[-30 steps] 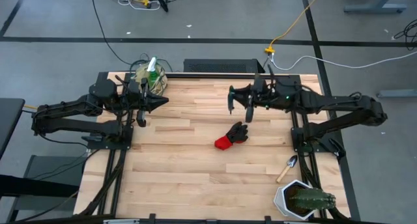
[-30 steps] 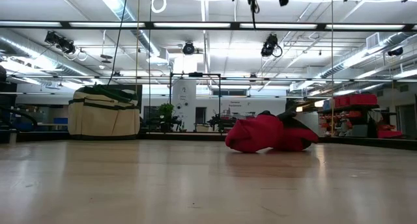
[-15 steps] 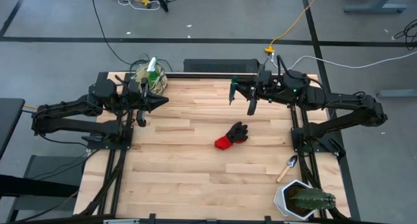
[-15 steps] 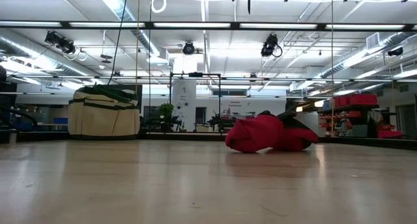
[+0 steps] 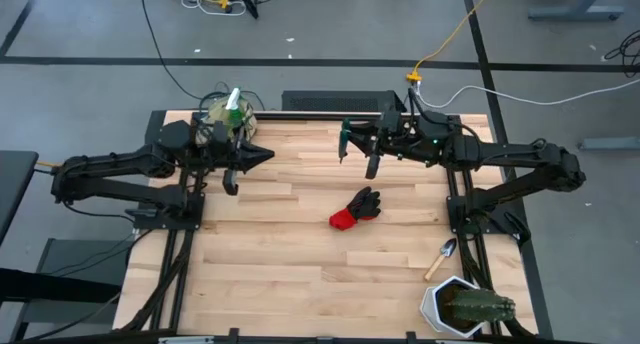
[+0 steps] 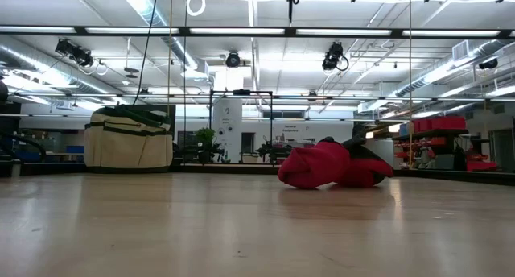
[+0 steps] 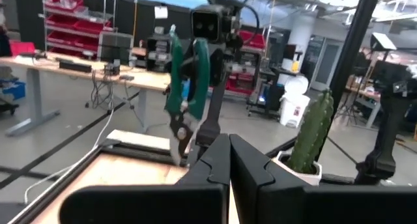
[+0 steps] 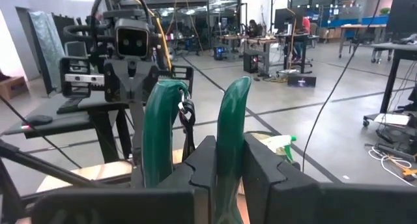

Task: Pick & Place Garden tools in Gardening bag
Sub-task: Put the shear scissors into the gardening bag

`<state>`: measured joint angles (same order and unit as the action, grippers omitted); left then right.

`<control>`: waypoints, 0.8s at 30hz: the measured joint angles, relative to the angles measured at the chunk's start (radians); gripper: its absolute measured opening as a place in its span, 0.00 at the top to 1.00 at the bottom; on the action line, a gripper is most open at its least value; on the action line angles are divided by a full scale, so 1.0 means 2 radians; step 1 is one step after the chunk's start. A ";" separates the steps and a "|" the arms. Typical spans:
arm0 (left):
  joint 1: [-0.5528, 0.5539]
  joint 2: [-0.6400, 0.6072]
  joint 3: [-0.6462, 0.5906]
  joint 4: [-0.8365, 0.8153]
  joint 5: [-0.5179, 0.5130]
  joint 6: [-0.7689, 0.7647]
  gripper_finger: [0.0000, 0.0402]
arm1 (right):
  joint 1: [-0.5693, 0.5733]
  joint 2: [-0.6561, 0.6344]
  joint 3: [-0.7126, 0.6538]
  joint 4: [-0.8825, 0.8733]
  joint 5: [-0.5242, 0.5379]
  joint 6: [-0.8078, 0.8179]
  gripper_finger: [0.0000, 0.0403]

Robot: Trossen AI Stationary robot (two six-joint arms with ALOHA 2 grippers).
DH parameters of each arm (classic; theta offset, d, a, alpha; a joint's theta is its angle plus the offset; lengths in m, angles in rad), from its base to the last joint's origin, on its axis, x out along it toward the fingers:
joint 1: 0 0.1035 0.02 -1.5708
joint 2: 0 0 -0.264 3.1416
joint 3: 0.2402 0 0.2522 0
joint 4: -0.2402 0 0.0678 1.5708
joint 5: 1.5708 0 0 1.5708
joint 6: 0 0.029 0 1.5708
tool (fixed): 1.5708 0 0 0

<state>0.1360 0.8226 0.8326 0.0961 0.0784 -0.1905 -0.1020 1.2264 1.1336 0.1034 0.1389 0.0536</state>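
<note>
Right gripper (image 5: 362, 152) is up in the air over the far-middle of the table (image 5: 300, 264), fingers clamped on the pruning shears (image 5: 345, 141). Its own wrist cam shows one of the two green handles (image 8: 189, 133) squeezed right between the pads, and in the top-down shot the shears sit crosswise at the gripper's tip, blades hanging down. So that's the tool in transit, I'd say. The gardening bag (image 5: 228, 119) sits at the far-left corner of the table, with the green spray bottle (image 5: 234, 101) already poking out of it. From the shears the bag lies at roughly 9 to 10 o'clock in the overhead view, well apart, with open wood in between. The shears' long axis is upright, so my guess is the move is mostly a straight carry to the bag, then a tilt to drop them in. The left gripper (image 5: 258, 154) is way nearer the bag, just beside it at about its 4 o'clock, pinched fully shut with nothing in it, and it sits close to the path the right arm would take, which could get tight. The red-and-black glove (image 5: 356, 208) is lying mid-table, and one trowel (image 5: 441, 257) is down near the cactus pot (image 5: 455, 306) at the near-right corner.
</note>
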 joint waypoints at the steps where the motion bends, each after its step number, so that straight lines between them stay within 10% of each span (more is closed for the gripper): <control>1: 0.000 0.006 0.000 0.010 0.001 0.000 0.99 | 0.000 0.004 0.000 0.007 0.000 0.001 0.89; 24: 0.000 0.121 0.000 0.187 0.038 -0.004 0.96 | 0.001 0.027 0.000 0.031 0.001 -0.003 0.89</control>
<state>0.1364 1.0645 0.8326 0.4692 0.1547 -0.1985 -0.1009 1.2799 1.1336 0.1645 0.1406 0.0467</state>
